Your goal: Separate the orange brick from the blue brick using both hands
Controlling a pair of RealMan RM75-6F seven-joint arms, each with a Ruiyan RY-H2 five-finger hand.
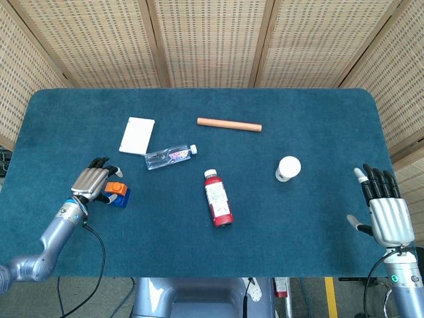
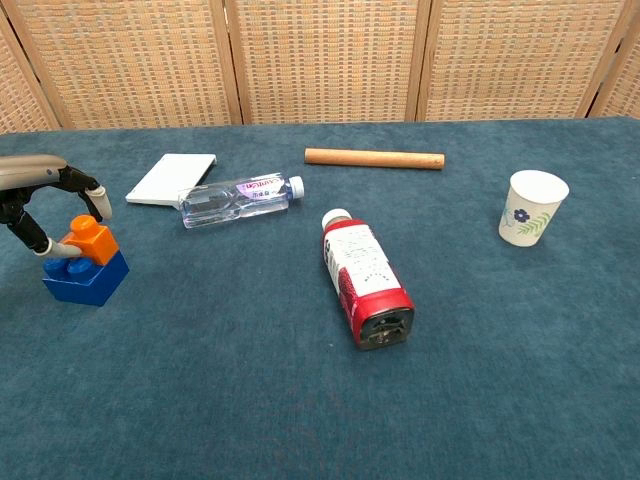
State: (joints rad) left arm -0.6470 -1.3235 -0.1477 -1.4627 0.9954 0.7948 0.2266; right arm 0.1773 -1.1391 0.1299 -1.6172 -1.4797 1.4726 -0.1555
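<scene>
The orange brick sits stacked on the blue brick at the table's left side. My left hand is right beside the bricks on their left. Its fingers reach behind the orange brick and its thumb tip reaches the brick's left side. Whether they press on it I cannot tell, and the bricks rest on the cloth. My right hand hovers far off at the table's right front edge, flat, fingers spread, holding nothing.
A red juice bottle lies mid-table. A clear water bottle and a white box lie behind the bricks. A wooden rod lies further back, and a paper cup stands to the right.
</scene>
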